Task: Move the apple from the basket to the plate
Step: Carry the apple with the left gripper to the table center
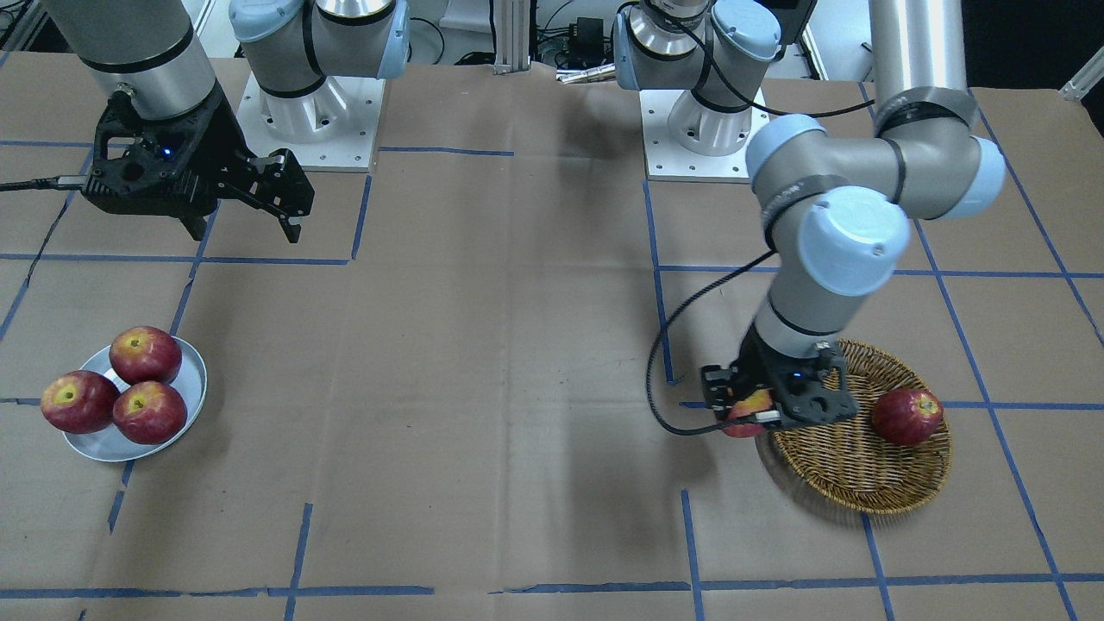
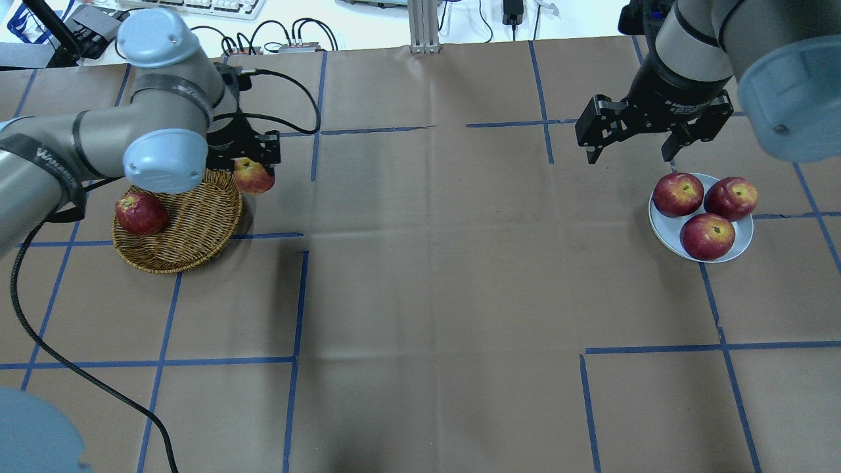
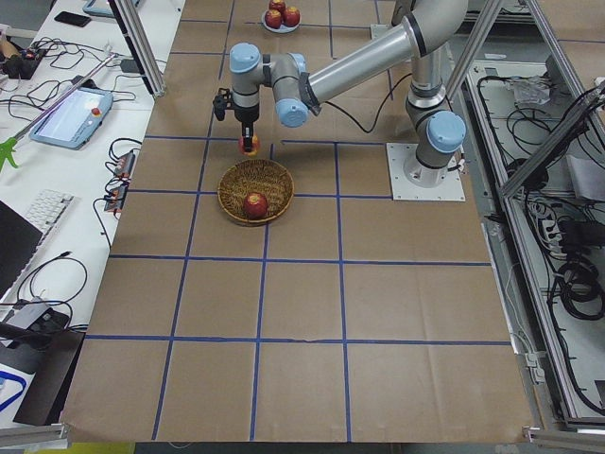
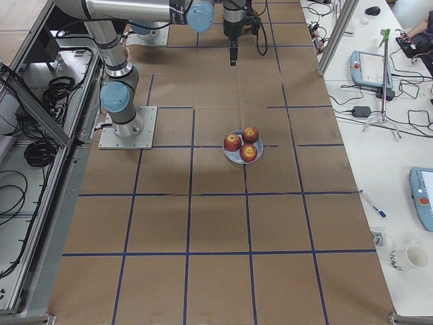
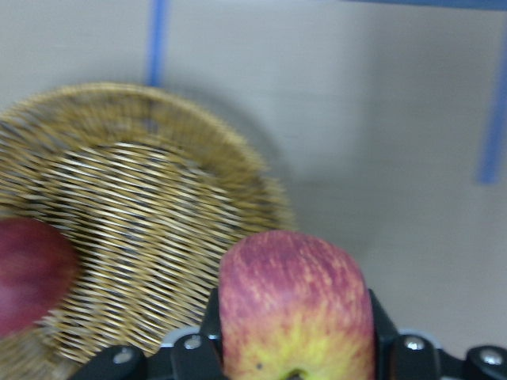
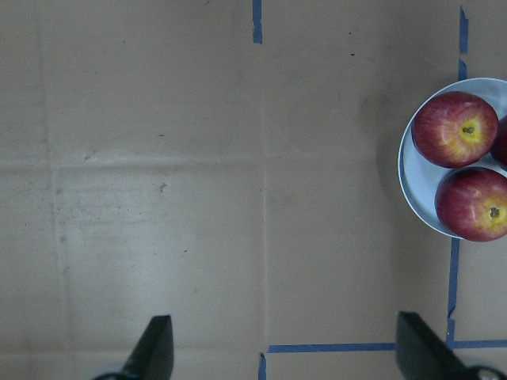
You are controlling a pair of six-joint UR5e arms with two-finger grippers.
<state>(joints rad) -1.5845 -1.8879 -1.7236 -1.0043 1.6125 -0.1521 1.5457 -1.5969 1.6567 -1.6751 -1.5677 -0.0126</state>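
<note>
While the left gripper [image 2: 253, 165] clamps the apple [image 2: 253, 177] between its fingers just outside the braided rim of the basket [image 2: 190, 226], we see one dark red apple [image 2: 140, 213] lying inside the wicker. From that arm's wrist camera we find the pale, streaked fruit pinched on both sides, with the brown paper of the table [image 2: 420, 276] behind it. Well apart, toward the far end, the right gripper [image 2: 632, 155] hangs with fingers spread wide, holding nothing, near the plate [image 2: 662, 225], where three red apples [image 2: 707, 236] sit touching one another.
</note>
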